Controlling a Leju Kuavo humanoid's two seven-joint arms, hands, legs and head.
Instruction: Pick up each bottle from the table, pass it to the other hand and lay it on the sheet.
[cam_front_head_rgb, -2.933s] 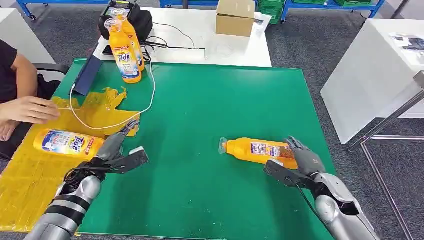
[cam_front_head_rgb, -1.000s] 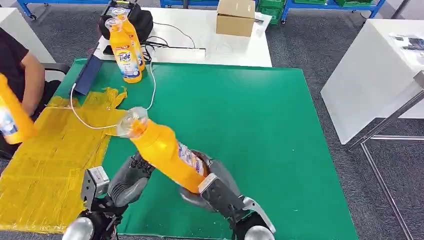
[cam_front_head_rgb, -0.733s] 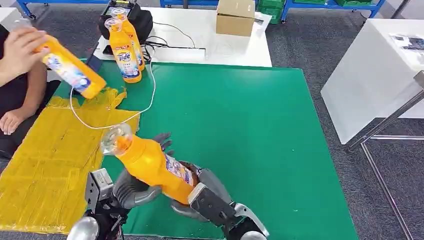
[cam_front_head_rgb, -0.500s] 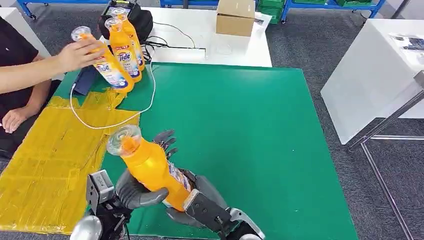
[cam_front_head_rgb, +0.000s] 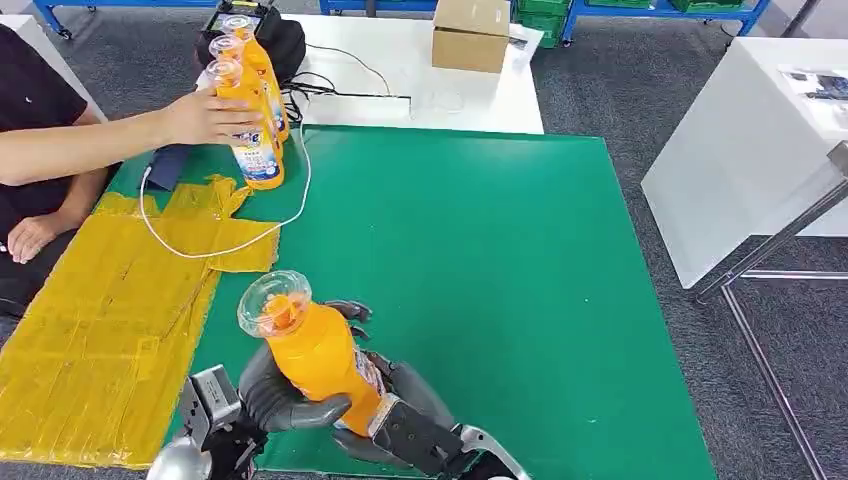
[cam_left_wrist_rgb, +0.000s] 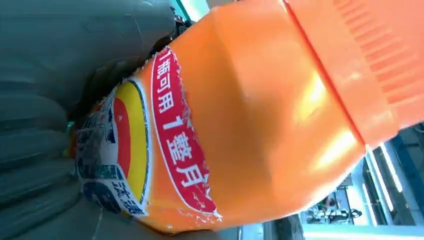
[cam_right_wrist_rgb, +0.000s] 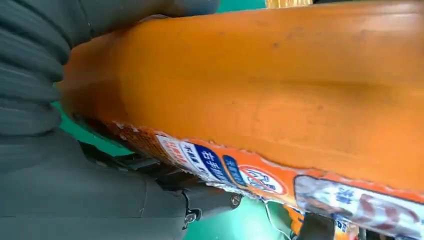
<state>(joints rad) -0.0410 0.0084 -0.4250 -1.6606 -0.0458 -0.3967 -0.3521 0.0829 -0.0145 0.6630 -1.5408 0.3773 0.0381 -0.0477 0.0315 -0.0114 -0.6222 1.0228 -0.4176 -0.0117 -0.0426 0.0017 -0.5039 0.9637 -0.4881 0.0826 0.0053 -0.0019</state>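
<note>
The bottle (cam_front_head_rgb: 318, 352) is standing almost upright over the near edge of the green table (cam_front_head_rgb: 480, 240), cap up, and both hands are wrapping around it. The left hand (cam_front_head_rgb: 285, 398) is curling its thumb across the front of the bottle, and the right hand (cam_front_head_rgb: 400, 410) is hugging the lower part from the other side. This is looking like the pass from one hand to the other. To do it well, the left hand should be squeezing tight before the right hand is letting go, and the right hand should be opening slowly so the bottle is not slipping. Then the bottle is needing to go over to the yellow sheet (cam_front_head_rgb: 90, 320) and lie down flat there. The head view is showing the whole table, the sheet and a person's hand (cam_front_head_rgb: 205, 115) touching the standing bottles (cam_front_head_rgb: 250, 100) at the far side. The left wrist view is showing the bottle up close, with its red label (cam_left_wrist_rgb: 182, 140) and ribbed cap (cam_left_wrist_rgb: 380, 55). The right wrist view is showing the bottle's long orange side and grey fingers (cam_right_wrist_rgb: 30, 85) pressing on it.
</note>
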